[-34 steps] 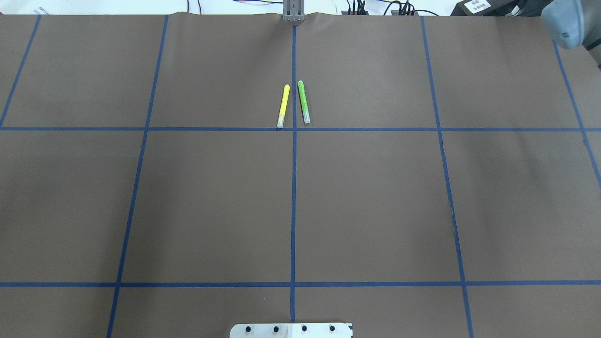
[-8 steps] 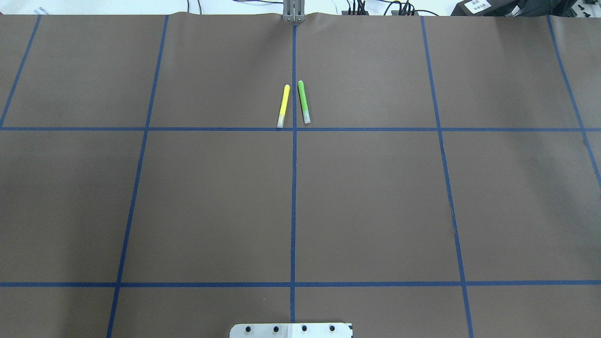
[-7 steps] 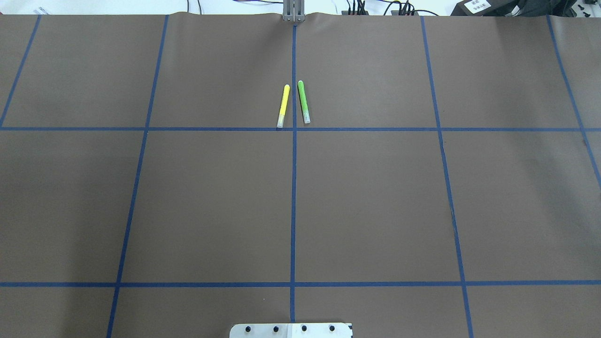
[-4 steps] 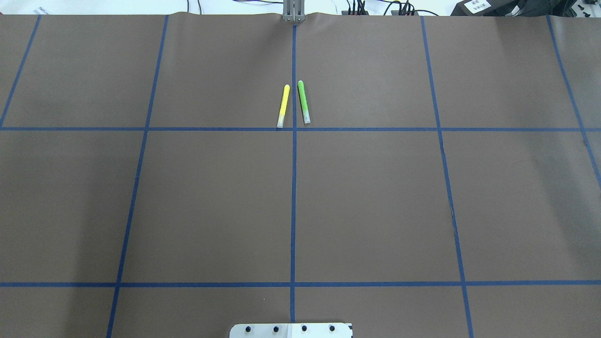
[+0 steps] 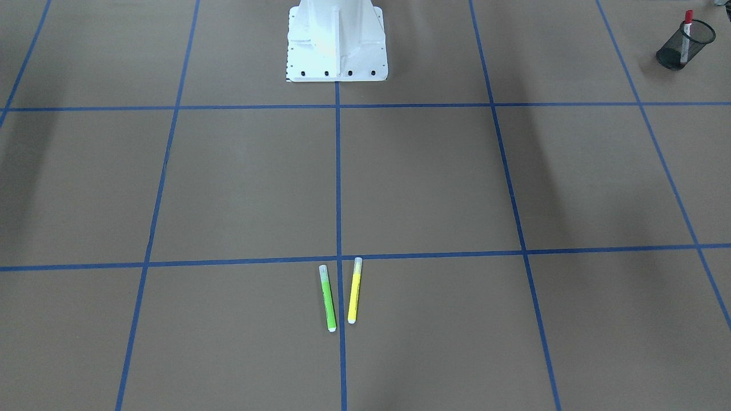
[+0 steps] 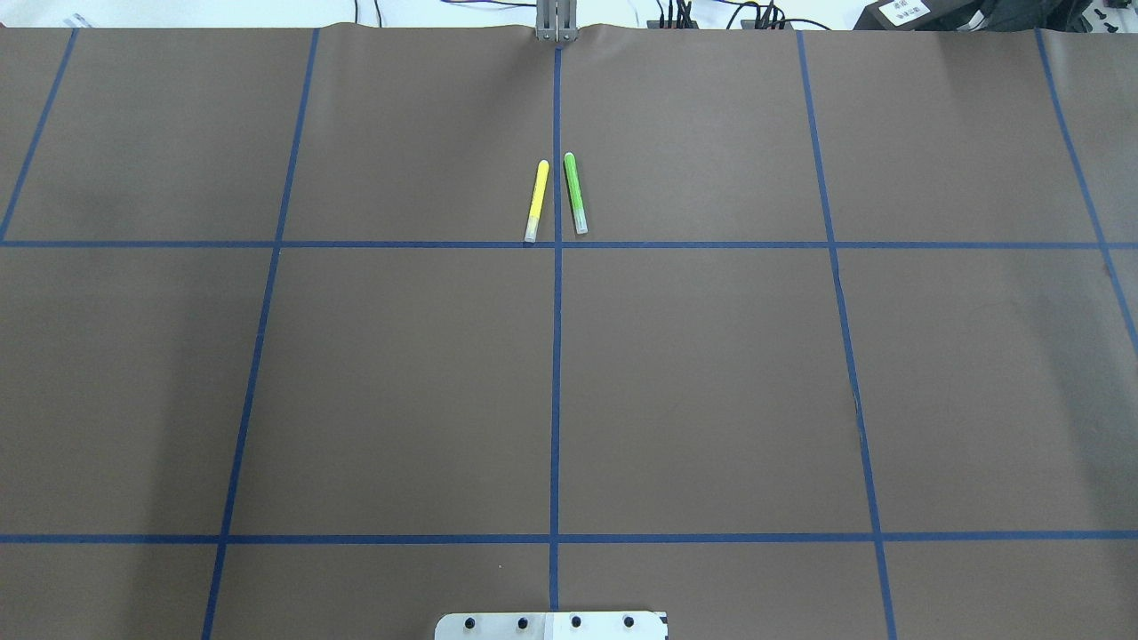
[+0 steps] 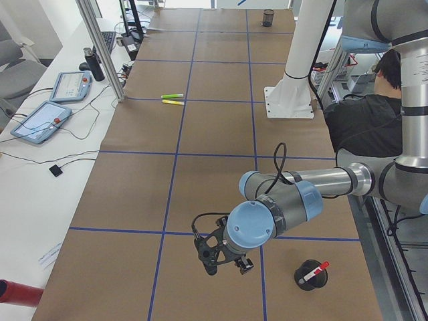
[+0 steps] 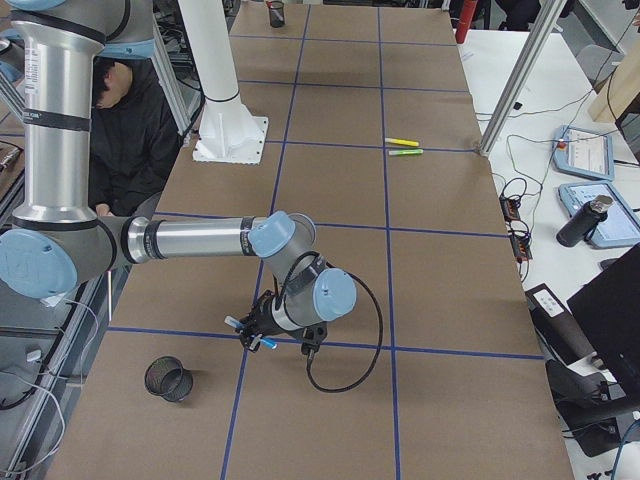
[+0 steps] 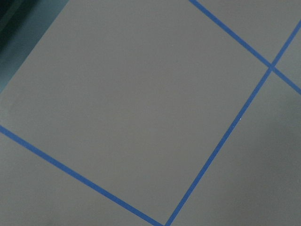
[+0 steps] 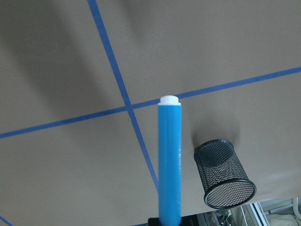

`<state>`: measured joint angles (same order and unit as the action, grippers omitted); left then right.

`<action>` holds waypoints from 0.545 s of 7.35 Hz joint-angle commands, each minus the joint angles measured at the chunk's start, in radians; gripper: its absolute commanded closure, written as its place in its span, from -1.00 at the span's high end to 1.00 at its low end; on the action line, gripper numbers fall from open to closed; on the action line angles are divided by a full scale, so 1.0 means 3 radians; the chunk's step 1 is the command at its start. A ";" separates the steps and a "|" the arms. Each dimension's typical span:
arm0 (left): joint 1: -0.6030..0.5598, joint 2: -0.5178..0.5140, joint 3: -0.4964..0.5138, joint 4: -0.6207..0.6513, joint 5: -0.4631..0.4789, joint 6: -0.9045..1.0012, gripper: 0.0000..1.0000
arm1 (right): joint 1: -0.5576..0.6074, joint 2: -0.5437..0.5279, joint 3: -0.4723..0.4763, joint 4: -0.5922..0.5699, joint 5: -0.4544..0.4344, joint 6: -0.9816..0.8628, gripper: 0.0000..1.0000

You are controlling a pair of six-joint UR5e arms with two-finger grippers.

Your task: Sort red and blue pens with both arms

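The right gripper [image 8: 253, 334] is clamped on the blue highlighter [image 10: 169, 160] and holds it in the air above the brown table [image 6: 711, 373]. In the right wrist view the barrel runs straight up the picture. Its white end points away from the camera and lies to the right of a crossing of the blue tape lines; the cap end is hidden at the bottom edge, where only a sliver of black gripper shows. In the right side view the pen looks close to level. The right-end mesh cup [image 10: 225, 175] stands on the table near it, apart from the barrel.

The left gripper [image 7: 226, 262] hangs over the table at the other end, and its jaws are open. Near it stands the left-end mesh cup [image 7: 304, 277] with the red marker [image 7: 314, 271] inside, leaning against the rim with a red end sticking out above it.

The yellow highlighter [image 6: 537, 201] and green highlighter [image 6: 575, 193] lie flat either side of the centre tape line, both pointing roughly away from the robot's white pedestal [image 5: 337, 40]. A person [image 7: 368, 120] in black sits behind the pedestal.
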<state>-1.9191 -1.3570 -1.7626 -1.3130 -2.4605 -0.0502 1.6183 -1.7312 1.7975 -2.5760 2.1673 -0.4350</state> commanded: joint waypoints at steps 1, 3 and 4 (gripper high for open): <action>0.0189 -0.0028 0.0005 -0.0393 -0.0005 -0.0307 1.00 | 0.0021 -0.0277 0.0119 -0.0162 -0.0091 -0.0296 -1.00; 0.0215 -0.0058 -0.0005 -0.0399 -0.0010 -0.0308 1.00 | 0.0082 -0.0446 0.0073 -0.0157 -0.0259 -0.0528 -1.00; 0.0215 -0.0073 -0.0005 -0.0399 -0.0010 -0.0308 1.00 | 0.0118 -0.0498 0.0042 -0.0167 -0.0356 -0.0655 -1.00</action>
<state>-1.8573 -1.3726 -1.7636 -1.4301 -2.4633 -0.1408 1.6415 -1.8577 1.8209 -2.6232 2.0955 -0.5842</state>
